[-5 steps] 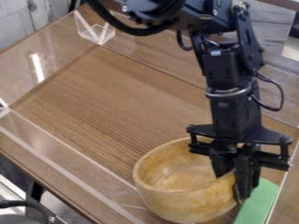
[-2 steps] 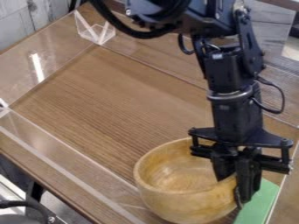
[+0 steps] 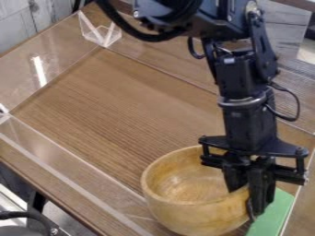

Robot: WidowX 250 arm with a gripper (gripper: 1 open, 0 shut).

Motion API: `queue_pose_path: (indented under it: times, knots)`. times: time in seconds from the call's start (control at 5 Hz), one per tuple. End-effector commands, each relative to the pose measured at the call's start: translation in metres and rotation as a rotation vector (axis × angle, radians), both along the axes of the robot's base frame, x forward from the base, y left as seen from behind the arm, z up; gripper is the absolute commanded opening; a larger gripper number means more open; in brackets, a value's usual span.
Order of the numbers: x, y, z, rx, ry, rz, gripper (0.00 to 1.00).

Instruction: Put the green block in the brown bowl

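The brown bowl (image 3: 185, 189) stands at the lower right of the wooden table, round, thick-rimmed and with nothing in it. Just right of it lies the green block (image 3: 283, 218), flat and light green, cut off by the picture's bottom edge. My gripper (image 3: 260, 205) hangs from the black arm, pointing steeply down astride the bowl's right rim. Its dark fingers are apart, pinching the rim, one inside the bowl and the other at the block's left edge.
Clear plastic walls (image 3: 50, 55) run along the left and far sides of the wooden table (image 3: 110, 111). A clear bracket (image 3: 99, 33) stands at the far corner. The arm's black body (image 3: 234, 55) rises over the right side.
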State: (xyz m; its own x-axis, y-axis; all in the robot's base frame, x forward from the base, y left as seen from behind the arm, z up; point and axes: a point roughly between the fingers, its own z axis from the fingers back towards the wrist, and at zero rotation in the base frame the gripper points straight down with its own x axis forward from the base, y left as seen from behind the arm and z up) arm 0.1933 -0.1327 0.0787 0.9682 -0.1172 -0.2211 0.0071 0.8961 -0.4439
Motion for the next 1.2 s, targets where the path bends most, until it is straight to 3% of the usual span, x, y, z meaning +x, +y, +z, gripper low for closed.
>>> queue_pose_path:
  times: [0.0,1.0]
  knots:
    - [0.0025,0.0036,-0.0008,-0.007,-0.009,-0.009,0.0]
    - [-0.002,0.0084,-0.0052,-0.012,0.031,-0.019,0.0]
